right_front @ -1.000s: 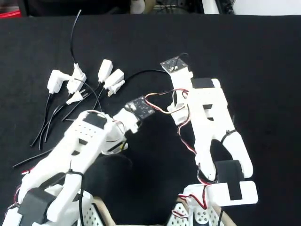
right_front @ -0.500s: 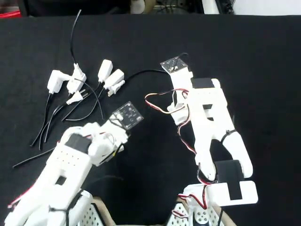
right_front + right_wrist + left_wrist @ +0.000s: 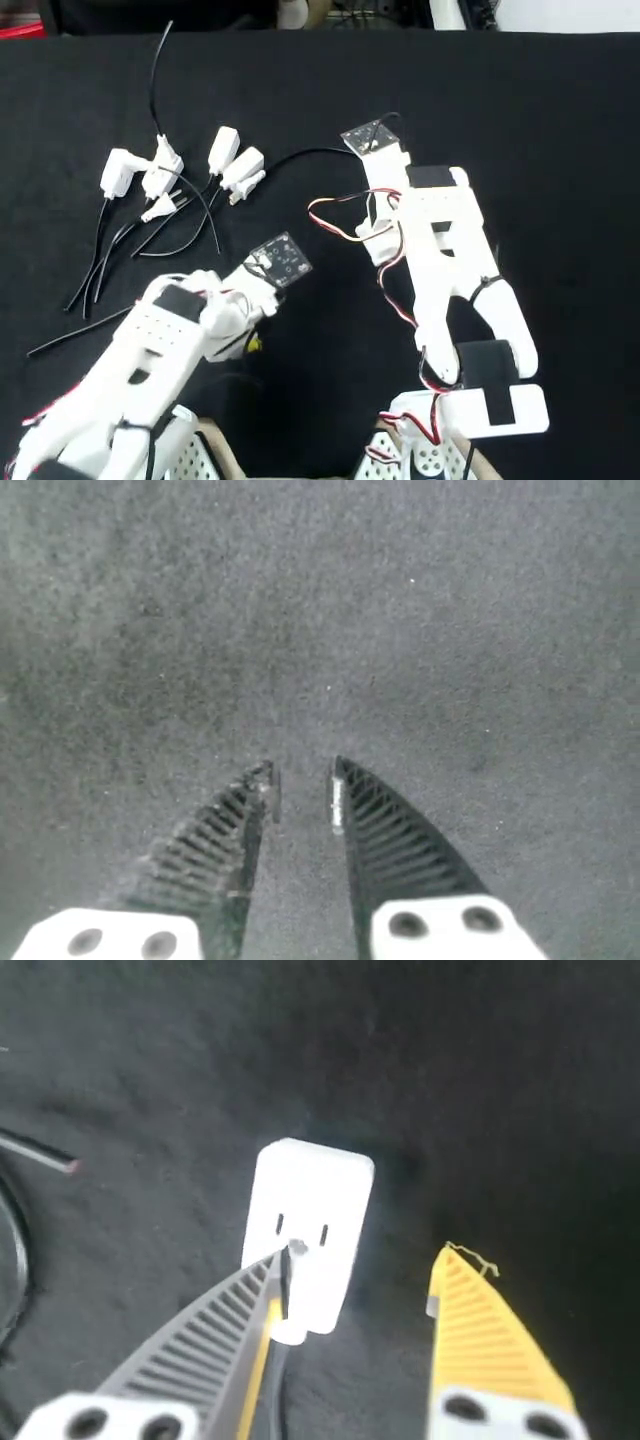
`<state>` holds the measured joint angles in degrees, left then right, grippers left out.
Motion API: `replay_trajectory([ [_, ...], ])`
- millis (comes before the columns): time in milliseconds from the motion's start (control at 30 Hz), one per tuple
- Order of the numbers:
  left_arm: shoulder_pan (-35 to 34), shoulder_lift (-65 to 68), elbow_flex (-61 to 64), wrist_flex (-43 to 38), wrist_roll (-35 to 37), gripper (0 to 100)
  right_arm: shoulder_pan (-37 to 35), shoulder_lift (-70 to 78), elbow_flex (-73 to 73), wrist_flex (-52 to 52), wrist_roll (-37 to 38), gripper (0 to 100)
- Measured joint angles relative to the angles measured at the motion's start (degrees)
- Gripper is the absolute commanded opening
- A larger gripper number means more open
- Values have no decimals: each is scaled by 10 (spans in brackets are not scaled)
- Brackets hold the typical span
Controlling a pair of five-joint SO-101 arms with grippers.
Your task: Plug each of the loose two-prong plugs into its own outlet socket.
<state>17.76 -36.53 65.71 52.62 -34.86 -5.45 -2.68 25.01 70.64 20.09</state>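
**A:** What does the left hand (image 3: 370,1250) hold?

**B:** Nothing. It is partly open, with the grey finger tip on the socket (image 3: 310,1230) and the yellow finger beside it. The right hand (image 3: 302,770) is empty, with a narrow gap.

**A:** How to grasp well?

**B:** I would centre the smooth, hard white block between the ribbed fingers and close slowly. It may slide on the felt-like black worktop (image 3: 560,150). The plugs (image 3: 238,165) lie apart, with thin cables tangled.

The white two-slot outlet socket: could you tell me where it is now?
The outlet socket lies on the black cloth in the left wrist view, at the left gripper's grey fingertip, apart from the yellow finger.
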Motion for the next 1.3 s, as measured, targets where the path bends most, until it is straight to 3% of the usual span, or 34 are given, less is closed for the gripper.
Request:
replay_trajectory([
  [200,-23,149,-76,-30,-12,236,0,0,0,0,0,81],
  [400,-33,191,-102,-21,-49,233,0,0,0,0,0,81],
  [533,-42,191,-104,-20,-67,150,0,0,0,0,0,81],
  [667,-44,193,-122,10,-67,24,0,0,0,0,0,81],
  [833,-43,193,-165,72,-38,30,0,0,0,0,0,81],
  [1000,17,193,-175,120,-29,30,0,0,0,0,1,81],
  [1100,47,198,-175,109,-11,50,0,0,0,0,13,81],
  [1300,47,200,-177,99,33,292,0,0,0,0,17,81],
])
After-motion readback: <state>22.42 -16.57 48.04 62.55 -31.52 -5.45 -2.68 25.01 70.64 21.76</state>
